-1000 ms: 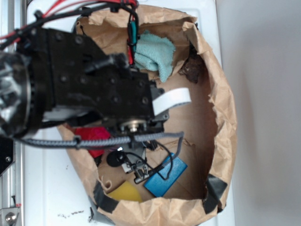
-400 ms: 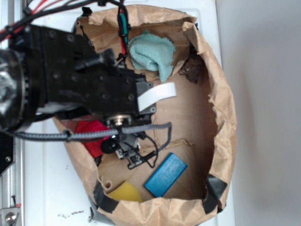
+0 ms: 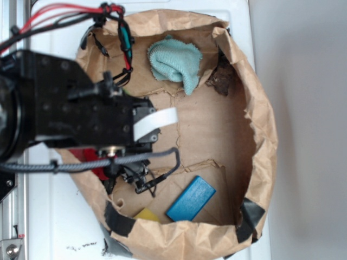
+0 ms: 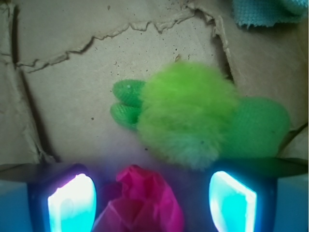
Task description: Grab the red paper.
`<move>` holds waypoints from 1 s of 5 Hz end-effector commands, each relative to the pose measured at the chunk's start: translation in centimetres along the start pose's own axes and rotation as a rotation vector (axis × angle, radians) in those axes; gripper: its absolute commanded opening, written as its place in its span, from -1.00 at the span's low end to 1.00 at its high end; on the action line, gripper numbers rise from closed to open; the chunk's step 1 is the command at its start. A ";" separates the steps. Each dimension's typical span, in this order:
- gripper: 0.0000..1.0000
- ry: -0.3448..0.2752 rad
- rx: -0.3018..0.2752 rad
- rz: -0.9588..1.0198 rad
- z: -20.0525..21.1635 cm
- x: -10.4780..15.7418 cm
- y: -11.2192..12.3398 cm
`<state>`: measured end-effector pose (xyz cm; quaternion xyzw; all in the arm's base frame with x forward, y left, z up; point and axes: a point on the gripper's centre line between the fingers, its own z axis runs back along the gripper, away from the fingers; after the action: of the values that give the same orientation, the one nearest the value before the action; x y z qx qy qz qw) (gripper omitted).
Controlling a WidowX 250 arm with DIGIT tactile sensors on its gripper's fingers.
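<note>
Between our spread, empty fingers point(image 4: 72, 200), at six o'clock in the wrist view, sits the red paper point(image 4: 140, 205), centred under our gripper point(image 4: 152, 203). At twelve o'clock, the green plush toy point(image 4: 193, 113) crowds it, so we likely descend straight.

The red paper point(image 4: 140, 203) is seen as creased, matt paper with sharp folds. A fuzzy, fluffy pile is shown on the lime-green plush toy point(image 4: 188, 116), with a finer knitted weave on its feet. The brown paper bag point(image 3: 260, 124) is wrinkled and matt, patched with black tape, and its cardboard floor is torn and rough. The teal cloth point(image 3: 176, 62) is woven and soft-looking. The blue block point(image 3: 191, 198) looks smooth. The hand point(image 4: 152, 200) has glossy-looking finger pads.
</note>
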<state>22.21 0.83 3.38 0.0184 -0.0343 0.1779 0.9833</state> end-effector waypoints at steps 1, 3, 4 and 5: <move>1.00 -0.034 -0.005 -0.036 1.1 -1.1 0.0; -1.00 -0.014 0.006 0.006 1.2 -1.3 0.0; -1.00 -0.029 -0.004 0.014 1.3 -1.3 0.0; -1.00 -0.054 -0.036 0.041 2.7 0.2 0.1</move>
<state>21.59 0.33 4.77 0.0080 -0.0379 0.1967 0.9797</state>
